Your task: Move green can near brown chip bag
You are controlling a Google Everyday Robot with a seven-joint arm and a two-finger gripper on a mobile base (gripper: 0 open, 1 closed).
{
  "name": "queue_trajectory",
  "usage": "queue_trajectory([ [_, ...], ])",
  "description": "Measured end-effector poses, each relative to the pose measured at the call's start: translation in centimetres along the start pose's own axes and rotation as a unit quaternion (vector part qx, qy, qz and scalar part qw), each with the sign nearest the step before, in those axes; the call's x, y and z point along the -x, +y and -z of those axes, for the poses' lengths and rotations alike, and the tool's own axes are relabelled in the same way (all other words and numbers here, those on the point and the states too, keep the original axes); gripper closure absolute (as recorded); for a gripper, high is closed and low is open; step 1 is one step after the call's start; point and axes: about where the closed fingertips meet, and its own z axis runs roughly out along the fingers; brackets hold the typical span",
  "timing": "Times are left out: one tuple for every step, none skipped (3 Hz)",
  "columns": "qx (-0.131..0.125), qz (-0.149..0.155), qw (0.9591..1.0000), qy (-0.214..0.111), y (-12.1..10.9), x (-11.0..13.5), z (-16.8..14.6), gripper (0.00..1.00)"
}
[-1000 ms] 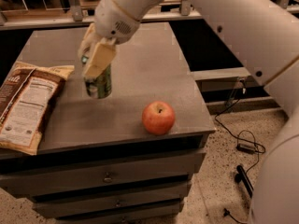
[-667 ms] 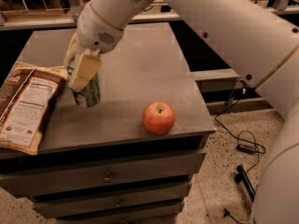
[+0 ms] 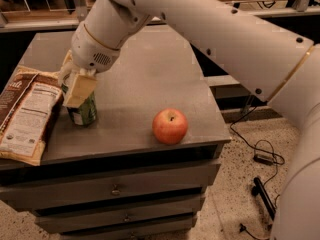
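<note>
The green can [image 3: 83, 112] stands upright on the grey table top [image 3: 140, 79], right beside the right edge of the brown chip bag [image 3: 26, 115]. The bag lies flat at the table's left side with its white label panel facing up. My gripper [image 3: 75, 86] reaches down from the upper right and is opening around the can's upper part. Its pale fingers [image 3: 79, 90] cover the can's top. The can's lower half shows below them.
A red-orange apple [image 3: 170, 126] sits near the table's front right edge. Drawers [image 3: 120, 190] run under the table top. Black cables [image 3: 262, 154] lie on the speckled floor to the right. A railing stands behind the table.
My gripper has carried the can to the left and toward the front, from mid-table to beside the chip bag's right edge.
</note>
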Motion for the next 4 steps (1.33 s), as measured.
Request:
queue_trajectory([
  [0.001, 0.001, 1.0000, 0.000, 0.0, 0.1, -0.2, 0.19],
  [0.002, 0.002, 1.0000, 0.000, 0.1, 0.2, -0.3, 0.00],
  [-0.008, -0.002, 1.0000, 0.000, 0.7, 0.4, 1.7, 0.00],
  [-0.040, -0.019, 0.9990, 0.009, 2.1, 0.3, 7.1, 0.00],
])
